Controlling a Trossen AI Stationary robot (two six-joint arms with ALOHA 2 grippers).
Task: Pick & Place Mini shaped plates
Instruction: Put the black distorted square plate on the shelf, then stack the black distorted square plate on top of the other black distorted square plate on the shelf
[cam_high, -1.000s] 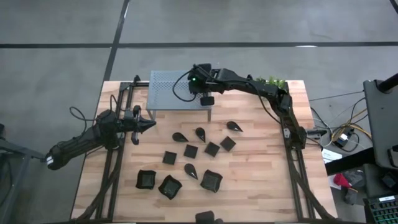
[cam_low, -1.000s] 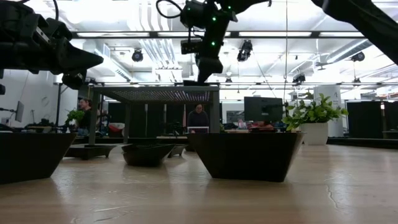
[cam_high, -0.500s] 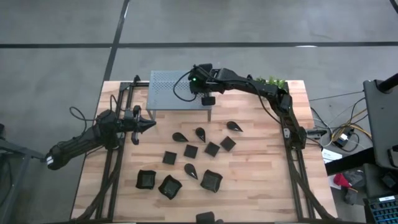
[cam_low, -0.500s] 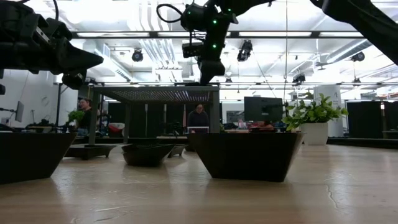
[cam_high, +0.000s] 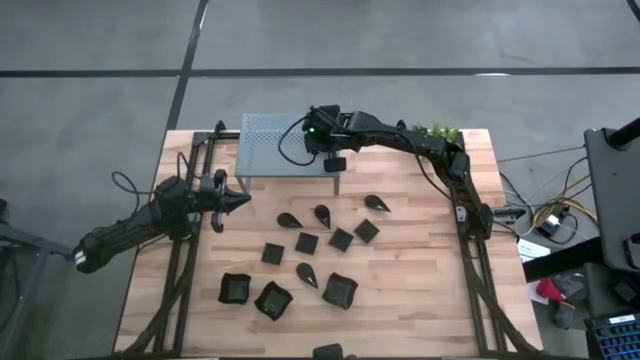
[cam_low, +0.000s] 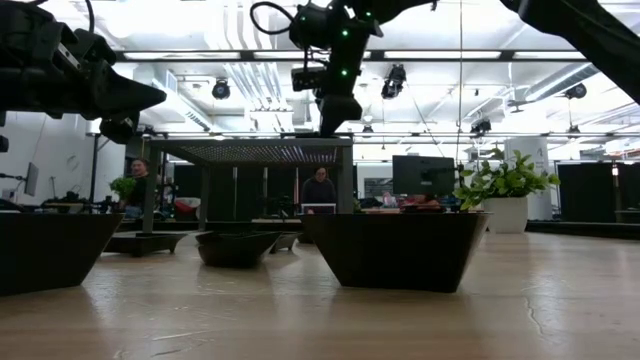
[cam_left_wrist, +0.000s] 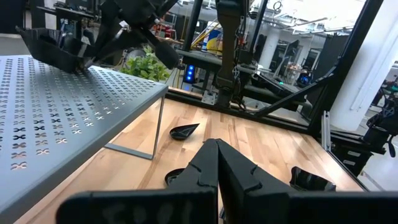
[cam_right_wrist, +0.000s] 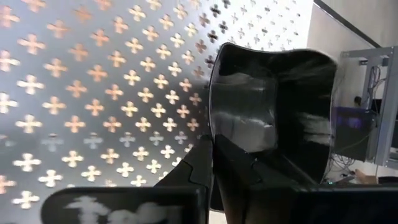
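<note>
Writing is nowhere legible. My right gripper (cam_right_wrist: 214, 149) pinches the rim of a wavy-rimmed plate (cam_right_wrist: 273, 112) on the perforated shelf (cam_high: 280, 145), tilted, hollow upward; my left gripper (cam_high: 243, 201) waits closed.

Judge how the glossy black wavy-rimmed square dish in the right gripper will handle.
Probably rigid: the black wavy-rimmed square dish holds its shape pinched by one rim in the right gripper. Its shiny surface suggests slipperiness, perhaps fragility.
</note>
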